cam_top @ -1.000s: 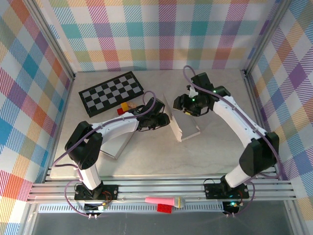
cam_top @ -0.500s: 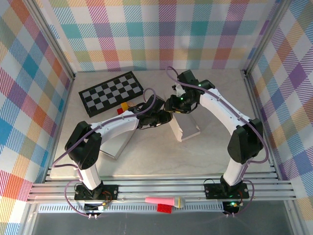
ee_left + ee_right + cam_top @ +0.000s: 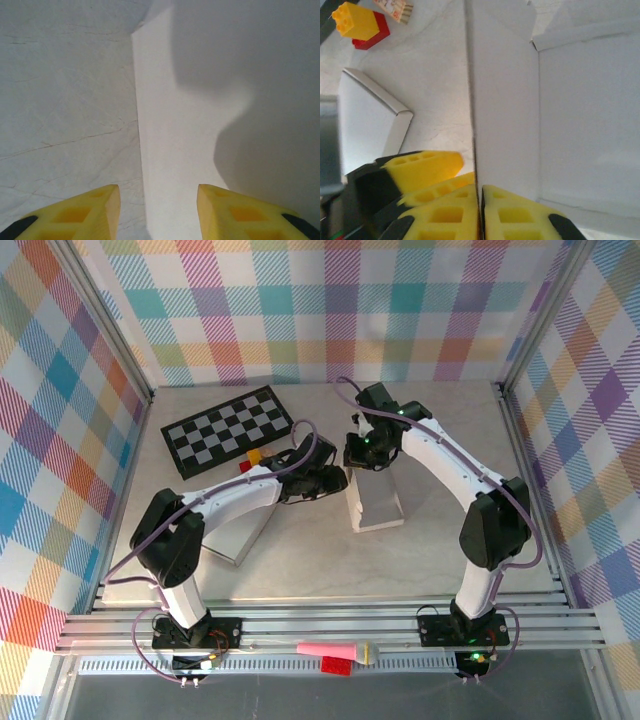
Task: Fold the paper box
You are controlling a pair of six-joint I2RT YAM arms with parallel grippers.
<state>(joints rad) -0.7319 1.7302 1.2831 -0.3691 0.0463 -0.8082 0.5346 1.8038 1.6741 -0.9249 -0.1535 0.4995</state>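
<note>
The white paper box (image 3: 378, 504) stands partly folded at the middle of the table. My right gripper (image 3: 357, 456) is shut on the top edge of its left wall; in the right wrist view the thin wall (image 3: 504, 100) runs straight between the closed yellow pads (image 3: 480, 196). My left gripper (image 3: 338, 480) hovers just left of the box, jaws open. In the left wrist view a white box panel (image 3: 175, 140) lies between and ahead of its fingertips (image 3: 158, 200), with nothing gripped. The left gripper's yellow fingers (image 3: 422, 169) sit right beside the right gripper.
A black-and-white checkerboard (image 3: 228, 430) lies at the back left. Red and yellow bricks (image 3: 254, 460) (image 3: 357, 22) sit beside it. Another flat white piece (image 3: 243, 536) (image 3: 367, 115) lies under the left arm. A pink object (image 3: 335, 650) rests on the front rail.
My right gripper has moved left to the box's left wall and shut on it. The box has swung round slightly. The left gripper has barely moved.
</note>
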